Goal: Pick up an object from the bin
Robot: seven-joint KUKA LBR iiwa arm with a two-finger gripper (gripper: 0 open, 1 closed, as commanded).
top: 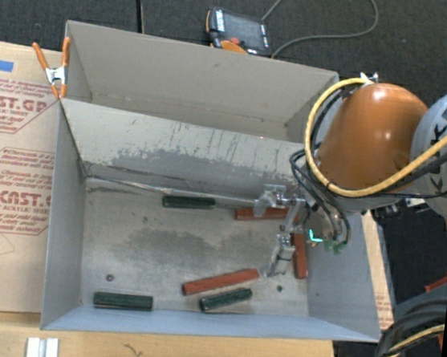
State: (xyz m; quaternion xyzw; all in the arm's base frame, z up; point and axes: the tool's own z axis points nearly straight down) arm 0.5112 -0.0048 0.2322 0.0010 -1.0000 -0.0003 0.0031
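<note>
My gripper [279, 226] is low at the right side of the bin, close to the right wall, and stands open. One finger is toward the back and the other toward the front. A short red-brown stick [247, 214] lies just left of the back finger, its right end reaching in under the gripper. Another red stick [301, 263] lies along the right wall beside the front finger. I see nothing gripped between the fingers.
A dark green stick [188, 202] lies mid-bin near the back. A longer red-brown stick [220, 282] and a dark green one [226, 299] lie toward the front. A third green stick [123, 301] sits at the front left. The arm's orange dome overhangs the right rim.
</note>
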